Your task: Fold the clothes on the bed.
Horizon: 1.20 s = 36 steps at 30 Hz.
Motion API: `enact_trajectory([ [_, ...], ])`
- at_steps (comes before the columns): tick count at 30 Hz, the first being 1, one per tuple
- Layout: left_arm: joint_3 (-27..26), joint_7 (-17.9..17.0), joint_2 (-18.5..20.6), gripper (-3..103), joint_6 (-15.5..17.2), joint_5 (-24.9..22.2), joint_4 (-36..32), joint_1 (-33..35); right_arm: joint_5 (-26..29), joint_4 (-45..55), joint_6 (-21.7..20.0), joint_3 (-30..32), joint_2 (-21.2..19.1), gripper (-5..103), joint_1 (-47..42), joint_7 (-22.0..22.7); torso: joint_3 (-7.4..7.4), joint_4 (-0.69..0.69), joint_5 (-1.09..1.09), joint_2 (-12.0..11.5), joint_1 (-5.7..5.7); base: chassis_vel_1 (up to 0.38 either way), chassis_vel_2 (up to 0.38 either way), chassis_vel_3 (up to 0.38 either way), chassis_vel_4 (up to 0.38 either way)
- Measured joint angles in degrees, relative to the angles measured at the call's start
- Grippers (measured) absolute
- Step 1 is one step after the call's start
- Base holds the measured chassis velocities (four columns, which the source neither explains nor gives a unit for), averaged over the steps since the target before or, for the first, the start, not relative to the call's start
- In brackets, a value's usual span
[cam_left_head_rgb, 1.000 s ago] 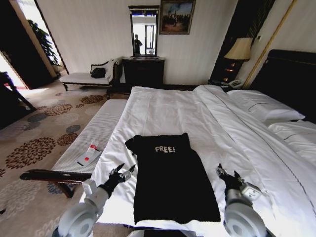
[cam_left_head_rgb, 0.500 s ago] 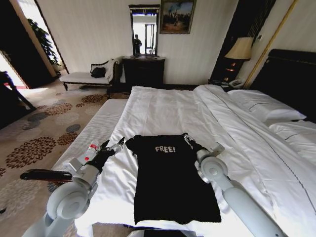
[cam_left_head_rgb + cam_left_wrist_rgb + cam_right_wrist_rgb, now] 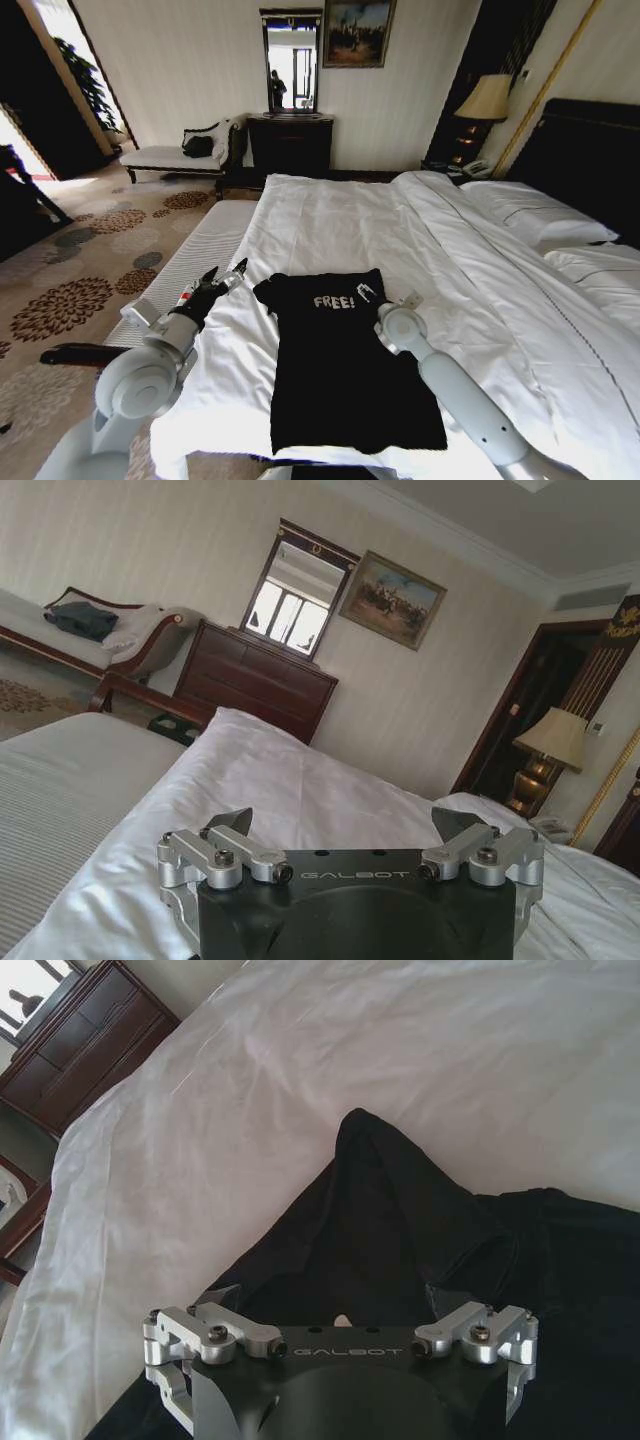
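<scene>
The clothes are one black T-shirt [image 3: 345, 370] with white "FREE!" lettering, lying flat near the foot of the bed [image 3: 330, 225]. My left gripper [image 3: 222, 278] hovers open just beyond the shirt's left sleeve, over the white sheet by the bed's edge. In the left wrist view this gripper [image 3: 345, 825] has its fingers wide apart above the bedding [image 3: 260, 780]. My right gripper [image 3: 367, 292] is open over the shirt's right shoulder, beside the lettering. The right wrist view has the gripper [image 3: 340, 1305] spread above a raised fold of the T-shirt [image 3: 400, 1220].
A long white-cushioned bench [image 3: 205, 245] with a dark frame runs along the bed's left side, under my left arm. Pillows [image 3: 540, 215] and a dark headboard [image 3: 590, 155] lie at the far right. A dresser [image 3: 290, 145] and a chaise [image 3: 180, 155] stand at the back wall.
Both arms have reached forward from the near edge. The right gripper moved up the shirt's right side, then left toward the lettering. The left gripper advanced to the left sleeve.
</scene>
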Motion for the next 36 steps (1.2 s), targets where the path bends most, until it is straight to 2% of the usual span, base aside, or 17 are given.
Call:
enact_trajectory([
  [3,-0.03,-0.14,0.2,100,0.34,0.6,0.85,-0.14,0.28,-1.82,0.14,0.59,3.51,100,1.41,0.44,0.0,0.02,-0.01,0.0,0.0,0.0,0.0,0.0,0.0],
  [4,-0.03,-0.14,0.2,100,0.34,0.6,0.85,-0.14,0.28,-1.82,0.14,0.59,3.51,100,1.41,0.44,0.0,0.02,-0.01,0.0,0.0,0.0,0.0,0.0,0.0],
  [8,1.03,-0.52,-0.34,100,1.02,0.64,1.43,-1.62,-2.28,-5.41,0.23,0.23,7.4,100,1.81,0.33,0.0,0.01,0.01,0.0,0.0,0.0,0.0,0.0,0.0],
  [14,0.82,-1.39,0.06,100,1.53,-1.19,2.27,-3.57,-3.55,-6.93,0.25,0.15,7.05,100,1.58,0.31,0.0,0.0,0.0,0.0,0.0,0.0,0.0,0.0,0.0],
  [18,-0.76,-3.61,0.32,100,2.71,-6.55,2.74,-5.94,-5.0,-9.31,0.26,0.21,5.56,100,1.37,0.04,0.0,-0.01,0.01,0.0,0.0,0.0,0.0,0.0,0.0],
  [31,-2.01,-3.8,-0.14,100,3.06,-6.52,1.55,-3.69,-6.04,-10.34,0.59,0.38,5.27,100,1.58,-0.4,0.0,0.01,0.01,0.0,0.0,0.0,0.0,0.0,0.0],
  [32,-2.08,-3.77,-0.23,100,3.07,-6.37,1.43,-3.31,-6.3,-10.72,0.6,0.35,5.22,103,1.75,-0.56,0.0,0.01,0.01,0.0,0.0,0.0,0.0,0.0,0.0],
  [36,-2.13,-3.67,-0.51,100,3.07,-6.17,1.14,-2.7,-6.89,-12.32,0.99,0.36,5.25,97,2.27,-0.93,0.0,0.01,0.01,0.0,0.0,0.0,0.0,0.0,0.0],
])
